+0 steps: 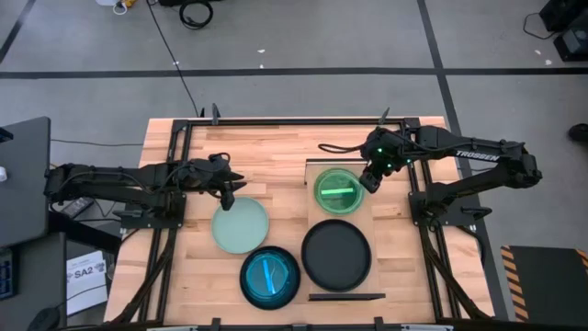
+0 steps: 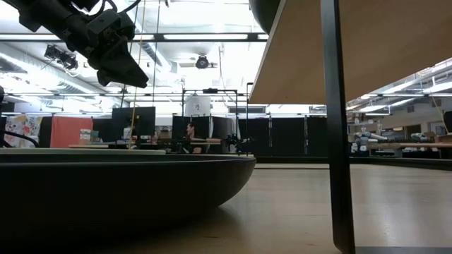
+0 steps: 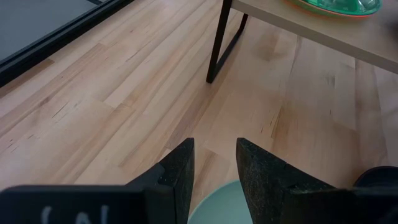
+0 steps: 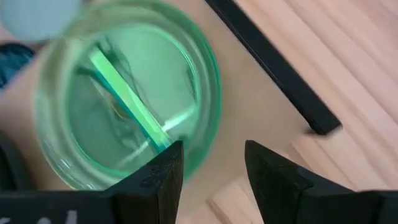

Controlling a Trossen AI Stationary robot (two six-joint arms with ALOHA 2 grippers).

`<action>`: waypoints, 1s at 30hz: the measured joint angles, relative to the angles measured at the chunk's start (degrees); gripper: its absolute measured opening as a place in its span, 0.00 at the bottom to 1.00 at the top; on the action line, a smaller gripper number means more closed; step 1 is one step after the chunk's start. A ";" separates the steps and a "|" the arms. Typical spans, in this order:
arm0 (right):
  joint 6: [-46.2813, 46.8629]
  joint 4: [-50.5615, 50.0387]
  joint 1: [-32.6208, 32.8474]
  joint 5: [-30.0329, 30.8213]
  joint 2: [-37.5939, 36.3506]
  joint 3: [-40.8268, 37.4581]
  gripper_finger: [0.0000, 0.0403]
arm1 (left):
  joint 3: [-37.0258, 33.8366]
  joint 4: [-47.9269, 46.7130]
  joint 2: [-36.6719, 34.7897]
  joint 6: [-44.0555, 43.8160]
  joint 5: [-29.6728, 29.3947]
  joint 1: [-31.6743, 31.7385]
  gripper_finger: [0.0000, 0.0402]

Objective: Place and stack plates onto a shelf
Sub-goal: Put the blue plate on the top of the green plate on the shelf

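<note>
The green plate [image 1: 338, 189] is left on the shelf [image 1: 315, 170] right under the released right claw [image 1: 370, 178], which should probably be lifted straight up so it isn't nudged; left claw [image 1: 228, 190] parted, empty.

Seen only as a cropped pale mint arc [image 3: 217, 205] between the left gripper's dark fingers [image 3: 180, 171] in the left wrist view, the rest lost below the frame. Cut off at the top edge there too: the translucent lime-green plate [image 3: 336, 6] on the pale wood shelf [image 3: 323, 28], with a thin orange rim beneath it too slight to identify. In the low view, mostly blocked by a large matte black plate [image 2: 120, 180] filling the foreground; shelf underside [image 2: 367, 49] cropped by the frame. Blurred in the right wrist view: a pale round shape [image 4: 37, 15] and a teal patch [image 4: 12, 59] at the edge.
</note>
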 joint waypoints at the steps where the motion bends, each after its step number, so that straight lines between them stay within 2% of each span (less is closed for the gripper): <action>1: 0.08 -1.09 -0.16 0.00 0.00 0.00 0.44 | 0.00 0.00 -0.02 0.00 -0.02 -0.02 0.31; 8: 1.12 -5.49 -1.76 2.19 -1.31 -0.01 0.44 | 0.00 0.00 -0.01 -0.08 0.00 -0.02 0.31; 17: 0.32 -5.71 -1.51 3.56 -8.83 -0.02 0.44 | 0.00 0.00 -0.02 -0.11 0.00 -0.02 0.31; 21: 0.70 -5.49 0.17 6.97 -11.62 -0.02 0.44 | 0.00 0.00 -0.02 -1.62 0.10 -0.02 0.31; 25: 0.94 -5.44 2.76 9.10 -13.19 -0.02 0.44 | 0.00 0.07 -0.02 -5.04 2.99 -0.37 0.31; 30: 0.99 -5.40 6.32 11.71 -13.36 -0.02 0.43 | 0.00 1.15 0.00 -7.42 3.93 -4.32 0.31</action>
